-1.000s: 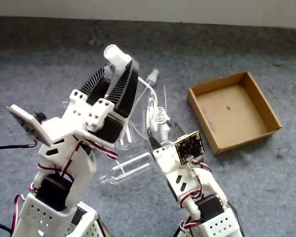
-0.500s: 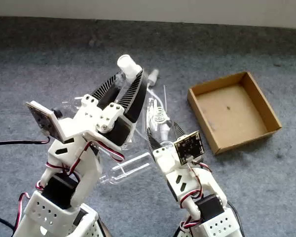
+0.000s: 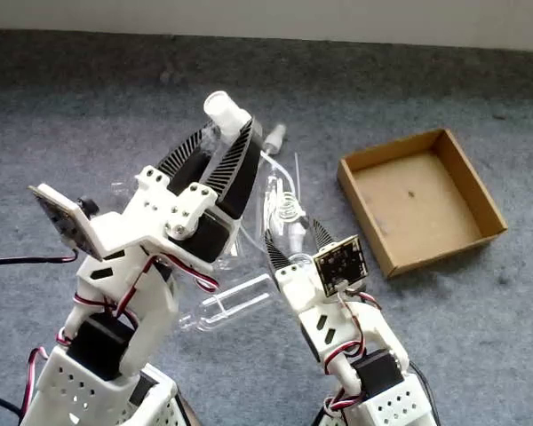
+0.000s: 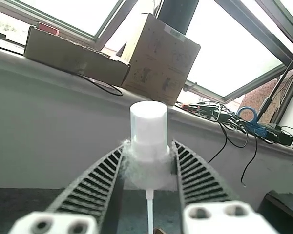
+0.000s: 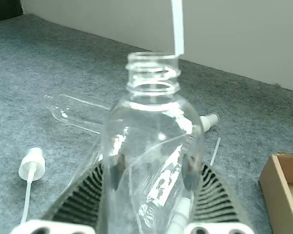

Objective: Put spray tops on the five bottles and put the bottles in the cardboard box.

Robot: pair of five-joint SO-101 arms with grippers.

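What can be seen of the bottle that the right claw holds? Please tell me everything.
The bottle is clear plastic and looks empty. It has a rounded body and a threaded neck, open, with no top on it. It stands upright in the right claw, whose black ribbed fingers press its body from both sides. A thin white tube hangs down to its mouth. Whether its base touches the carpet cannot be seen.

The left arm [image 3: 133, 262] is covering most of the clear bottles [image 3: 235, 302] lying on the surface [image 3: 462, 355]. In the right wrist view, the held bottle's [image 5: 151, 141] base, the dip tube's [image 5: 177, 27] upper end and most of the cardboard box [image 5: 283, 190] are running out of view.
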